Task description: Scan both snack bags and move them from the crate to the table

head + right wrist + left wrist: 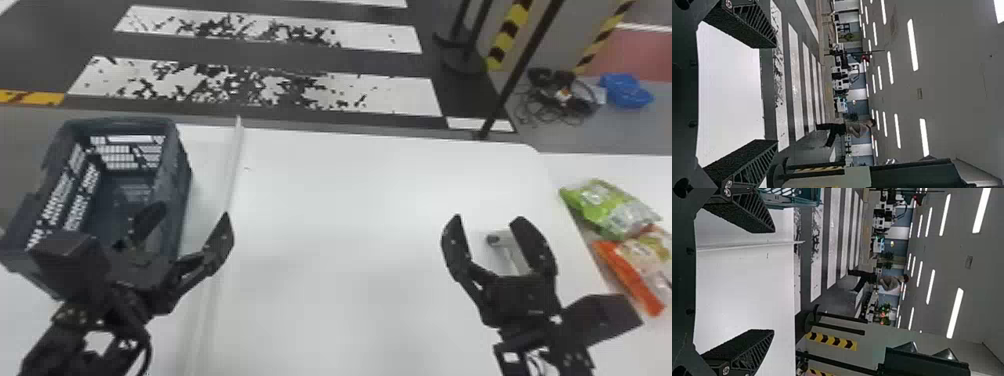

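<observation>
In the head view a green snack bag (610,207) and an orange snack bag (642,265) lie side by side on the white surface at the far right. The dark crate (182,165) stands at the left of the table (350,200), with no bag visible inside. My left gripper (190,215) is open over the crate's near right part; its spread fingers also show in the left wrist view (772,282). Over the right part of the table my right gripper (485,217) stands open with nothing held, as it does in the right wrist view (775,94).
A small grey scanner-like device (511,250) lies on the table, seen between and behind the right gripper's fingers. A thin pale ridge (232,170) runs front to back beside the crate. Black poles (520,65) stand beyond the table's far edge.
</observation>
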Tool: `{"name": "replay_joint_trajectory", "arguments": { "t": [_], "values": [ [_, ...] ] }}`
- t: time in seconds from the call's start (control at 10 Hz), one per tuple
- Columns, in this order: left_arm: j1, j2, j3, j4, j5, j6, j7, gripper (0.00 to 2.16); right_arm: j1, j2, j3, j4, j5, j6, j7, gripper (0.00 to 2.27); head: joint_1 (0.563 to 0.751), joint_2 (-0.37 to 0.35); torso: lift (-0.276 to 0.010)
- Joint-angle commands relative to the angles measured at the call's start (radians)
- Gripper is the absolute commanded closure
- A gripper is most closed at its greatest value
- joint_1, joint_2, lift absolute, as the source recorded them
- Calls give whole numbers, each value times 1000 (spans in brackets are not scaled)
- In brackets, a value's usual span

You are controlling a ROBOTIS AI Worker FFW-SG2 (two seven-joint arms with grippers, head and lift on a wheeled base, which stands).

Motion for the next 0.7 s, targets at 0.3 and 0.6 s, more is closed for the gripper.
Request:
{"name": "replay_joint_trajectory", "arguments": {
  "t": [0.3, 0.6],
  "values": [
    [-5, -2, 1, 11, 0, 0, 0, 83, -9, -1, 2, 2, 8, 12, 0, 66, 695, -85, -88],
    [-12, -2, 2, 18, 3, 0, 0, 83, -14, 0, 5, 5, 13, 12, 0, 66, 695, -81, -88]
  ]
}}
